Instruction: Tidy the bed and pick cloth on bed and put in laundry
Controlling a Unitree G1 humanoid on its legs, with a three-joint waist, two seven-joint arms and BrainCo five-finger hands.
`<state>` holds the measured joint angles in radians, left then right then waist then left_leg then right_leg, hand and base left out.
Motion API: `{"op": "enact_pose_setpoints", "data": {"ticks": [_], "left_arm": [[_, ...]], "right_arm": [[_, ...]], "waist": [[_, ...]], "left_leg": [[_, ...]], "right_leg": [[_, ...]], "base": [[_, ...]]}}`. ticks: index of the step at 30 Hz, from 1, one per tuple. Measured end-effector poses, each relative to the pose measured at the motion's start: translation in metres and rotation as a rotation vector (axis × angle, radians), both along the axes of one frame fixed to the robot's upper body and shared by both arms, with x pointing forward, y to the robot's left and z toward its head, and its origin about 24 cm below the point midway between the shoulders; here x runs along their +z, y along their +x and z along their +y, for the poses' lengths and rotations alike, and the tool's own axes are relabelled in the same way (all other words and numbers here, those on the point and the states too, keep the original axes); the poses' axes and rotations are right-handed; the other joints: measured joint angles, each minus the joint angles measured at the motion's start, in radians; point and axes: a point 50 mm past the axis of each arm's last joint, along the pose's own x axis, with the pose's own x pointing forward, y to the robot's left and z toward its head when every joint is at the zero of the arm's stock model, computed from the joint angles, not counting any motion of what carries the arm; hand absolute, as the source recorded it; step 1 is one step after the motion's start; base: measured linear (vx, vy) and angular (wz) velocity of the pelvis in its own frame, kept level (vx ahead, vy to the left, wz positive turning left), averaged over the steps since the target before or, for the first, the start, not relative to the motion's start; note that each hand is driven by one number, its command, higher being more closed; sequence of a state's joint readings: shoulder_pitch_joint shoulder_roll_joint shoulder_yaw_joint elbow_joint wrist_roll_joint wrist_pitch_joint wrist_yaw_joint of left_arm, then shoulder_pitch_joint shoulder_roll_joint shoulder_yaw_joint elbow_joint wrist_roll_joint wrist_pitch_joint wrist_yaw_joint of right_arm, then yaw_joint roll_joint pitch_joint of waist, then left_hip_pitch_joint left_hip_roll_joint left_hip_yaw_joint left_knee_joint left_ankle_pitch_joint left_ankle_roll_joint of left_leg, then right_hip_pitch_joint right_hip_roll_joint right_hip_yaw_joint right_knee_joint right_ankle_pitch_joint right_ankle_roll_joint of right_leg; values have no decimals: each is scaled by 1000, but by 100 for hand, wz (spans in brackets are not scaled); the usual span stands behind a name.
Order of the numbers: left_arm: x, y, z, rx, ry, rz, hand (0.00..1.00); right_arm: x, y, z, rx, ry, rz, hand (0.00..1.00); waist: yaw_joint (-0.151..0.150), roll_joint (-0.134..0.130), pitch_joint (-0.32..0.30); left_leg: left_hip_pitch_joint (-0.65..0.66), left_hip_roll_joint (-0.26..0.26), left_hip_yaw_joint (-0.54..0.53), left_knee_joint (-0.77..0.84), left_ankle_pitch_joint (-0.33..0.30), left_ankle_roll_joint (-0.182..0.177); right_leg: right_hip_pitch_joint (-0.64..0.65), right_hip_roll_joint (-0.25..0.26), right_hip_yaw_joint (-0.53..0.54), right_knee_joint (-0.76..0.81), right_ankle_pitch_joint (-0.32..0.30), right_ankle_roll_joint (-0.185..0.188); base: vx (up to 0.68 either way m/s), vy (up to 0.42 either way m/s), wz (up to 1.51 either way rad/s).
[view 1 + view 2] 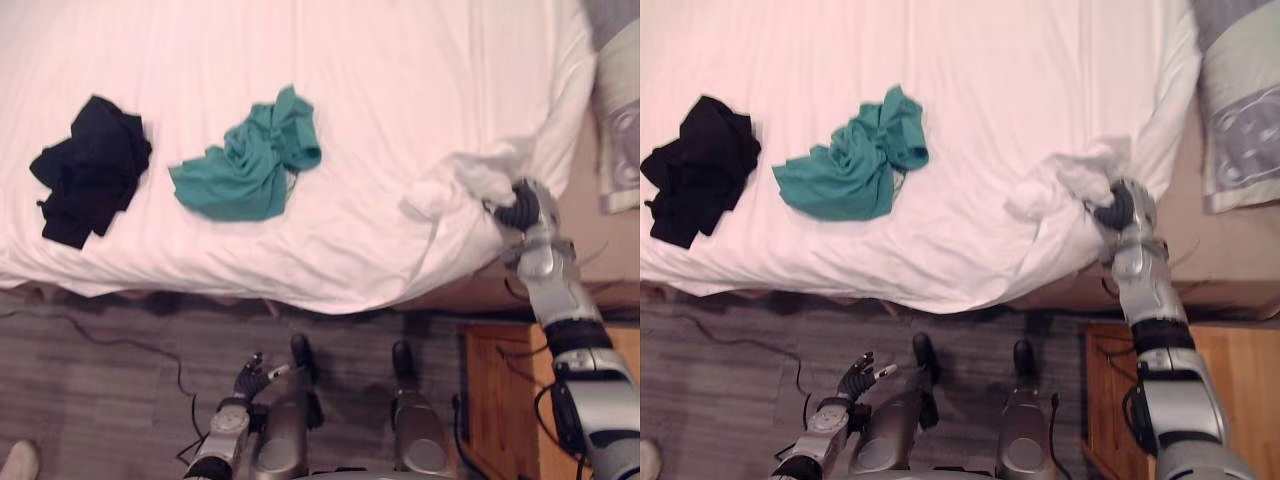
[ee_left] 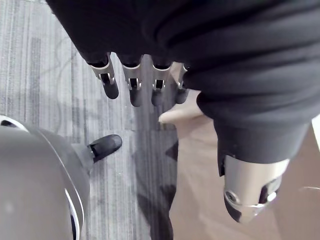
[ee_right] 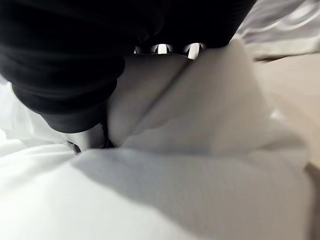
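A white sheet (image 1: pixel 380 120) covers the bed. On it lie a crumpled teal cloth (image 1: pixel 250 160) near the middle and a black cloth (image 1: pixel 88 168) to the left. My right hand (image 1: pixel 523 208) is at the bed's right front corner, shut on a bunched fold of the white sheet (image 3: pixel 200 150); in the right wrist view the sheet wraps over its fingers. My left hand (image 1: pixel 252 378) hangs low over the floor in front of the bed, its fingers (image 2: pixel 135 85) straight and holding nothing.
A grey patterned pillow (image 1: pixel 1240 110) lies at the far right past the bed's corner. A wooden bedside cabinet (image 1: pixel 500 400) stands at the lower right. Grey carpet (image 1: pixel 100 380) runs along the bed's front edge.
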<state>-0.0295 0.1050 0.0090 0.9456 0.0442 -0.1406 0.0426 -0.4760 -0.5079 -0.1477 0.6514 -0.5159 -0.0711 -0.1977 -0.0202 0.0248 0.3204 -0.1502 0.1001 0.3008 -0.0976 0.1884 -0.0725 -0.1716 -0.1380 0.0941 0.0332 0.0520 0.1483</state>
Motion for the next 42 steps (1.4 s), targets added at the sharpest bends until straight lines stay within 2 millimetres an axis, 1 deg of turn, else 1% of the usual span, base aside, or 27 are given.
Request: {"op": "enact_pose_setpoints", "data": {"ticks": [3,5,6,8,9,11,12,13,14,15,17,20,21,23,24,25,27,29,30,32,34,35,36,38,39,41,42], "left_arm": [[-7,-16,5,32,-3,52,0],[-12,-28,10,67,-17,96,0],[-13,-29,10,78,-20,103,0],[-15,-33,11,123,-38,116,0],[-16,-34,11,133,-41,123,0],[-19,-44,16,181,-50,151,0],[-20,-47,17,194,-54,159,0],[-22,-53,18,214,-61,177,0],[-24,-59,19,240,-77,195,0],[-24,-61,19,248,-81,200,0],[-27,-71,19,287,-93,223,0],[-28,-75,18,317,-107,230,0],[-28,-76,18,331,-112,230,0],[-29,-79,17,337,-116,240,0],[-31,-83,14,342,-123,251,0],[-31,-83,13,343,-127,253,0],[-33,-89,10,348,-132,268,0],[-33,-94,10,351,-127,280,0],[-34,-97,10,353,-126,287,0],[-33,-96,14,339,-112,284,0],[-33,-93,14,311,-102,280,0],[-32,-90,15,283,-92,272,0],[-31,-88,16,268,-85,268,0],[-28,-77,16,224,-71,240,0],[-27,-72,15,210,-69,226,0],[-25,-65,14,198,-68,208,0],[-23,-58,13,184,-65,187,0]], "right_arm": [[-30,-25,-16,-111,193,14,0],[-51,-48,-33,-230,367,-11,0],[-54,-52,-36,-253,401,-20,0],[-70,-67,-43,-357,598,-80,0],[-75,-70,-44,-385,645,-89,0],[-102,-91,-46,-526,863,-126,0],[-112,-100,-48,-579,912,-118,0],[-132,-123,-52,-692,1008,-110,0],[-152,-155,-57,-828,1094,-114,0],[-158,-168,-60,-879,1122,-125,0],[-171,-211,-69,-1046,1176,-183,0],[-174,-247,-78,-1183,1202,-271,0],[-173,-257,-81,-1228,1205,-315,100],[-166,-265,-87,-1257,1172,-371,100],[-153,-267,-95,-1245,1125,-429,100],[-146,-266,-98,-1236,1105,-456,100],[-115,-254,-109,-1144,1010,-548,100],[-79,-230,-110,-993,903,-607,100],[-70,-220,-109,-939,869,-612,100],[-50,-184,-102,-795,804,-610,100],[-35,-158,-96,-687,792,-616,100],[-24,-139,-90,-612,781,-624,100],[-18,-130,-87,-576,779,-632,100],[16,-97,-79,-436,753,-682,100],[33,-86,-77,-376,729,-706,100],[52,-75,-73,-317,703,-741,100],[70,-64,-68,-259,684,-771,100]], "waist": [[-21,-8,-54],[-24,-2,-91],[-24,1,-97],[-24,10,-107],[-24,10,-111],[-24,4,-131],[-23,0,-135],[-23,-7,-141],[-24,-10,-156],[-26,-11,-158],[-44,-12,-169],[-66,-11,-195],[-67,-11,-205],[-68,-11,-220],[-73,-11,-232],[-74,-6,-237],[-76,2,-244],[-76,-4,-247],[-76,-9,-250],[-76,-23,-250],[-75,-27,-248],[-75,-27,-241],[-74,-27,-230],[-73,-12,-182],[-69,-5,-161],[-64,5,-130],[-53,15,-105]], "left_leg": [[43,0,9,-1,-21,-7],[82,3,29,-5,-37,-14],[90,4,31,-5,-40,-12],[126,5,33,-6,-45,-13],[132,5,34,-5,-47,-12],[151,8,46,-5,-55,-16],[157,8,50,-5,-57,-15],[170,8,57,-5,-62,-14],[176,8,64,-6,-69,-13],[180,7,66,-6,-72,-13],[200,8,85,-6,-80,-19],[207,20,108,-6,-84,-22],[214,23,117,-6,-88,-29],[216,26,119,-7,-97,-38],[216,32,119,-7,-97,-38],[216,35,120,-7,-97,-38],[218,36,123,-7,-97,-38],[215,40,125,-7,-96,-40],[211,41,125,-7,-95,-41],[194,40,125,-7,-92,-45],[173,35,124,-7,-90,-46],[154,31,115,-7,-81,-40],[147,29,113,-7,-79,-38],[113,20,100,-6,-70,-35],[87,16,90,-6,-65,-33],[60,11,81,-6,-53,-20],[34,5,79,-6,-45,-16]], "right_leg": [[35,0,7,-1,-16,-3],[63,2,19,-2,-28,-6],[70,3,20,-3,-31,-7],[107,3,17,-3,-43,-9],[115,4,16,-3,-46,-10],[135,4,16,-7,-47,-11],[141,4,16,-10,-47,-11],[154,3,18,-18,-47,-11],[157,2,23,-23,-47,-11],[159,1,26,-24,-47,-11],[170,1,44,-33,-47,-12],[168,5,49,-34,-52,-20],[168,8,45,-33,-55,-27],[168,13,38,-33,-55,-34],[167,12,32,-31,-56,-35],[167,12,31,-30,-56,-34],[166,12,32,-26,-60,-29],[158,17,32,-17,-60,-29],[150,18,34,-13,-60,-29],[121,19,45,4,-56,-35],[95,15,48,12,-55,-36],[74,13,47,23,-54,-37],[66,11,47,26,-54,-37],[35,3,44,36,-48,-30],[16,0,42,35,-41,-28],[-5,-3,39,34,-31,-26],[-31,-6,41,33,-22,-21]], "base": [[84,-24,-13],[73,-28,-24],[70,-28,-14],[78,-22,1],[61,-15,4],[90,-18,-2],[92,-16,-11],[71,-9,-18],[69,-9,-20],[77,-9,-23],[30,-4,-27],[-15,-31,-19],[-48,-47,-15],[-55,-39,-9],[-40,-40,-1],[-29,-46,-1],[-26,-32,-1],[-45,-32,-1],[-43,-34,-2],[-39,-23,-9],[-41,-14,-3],[-25,-7,8],[-24,-8,10],[-41,-5,14],[-36,-1,16],[-13,3,10],[-19,10,6]]}}
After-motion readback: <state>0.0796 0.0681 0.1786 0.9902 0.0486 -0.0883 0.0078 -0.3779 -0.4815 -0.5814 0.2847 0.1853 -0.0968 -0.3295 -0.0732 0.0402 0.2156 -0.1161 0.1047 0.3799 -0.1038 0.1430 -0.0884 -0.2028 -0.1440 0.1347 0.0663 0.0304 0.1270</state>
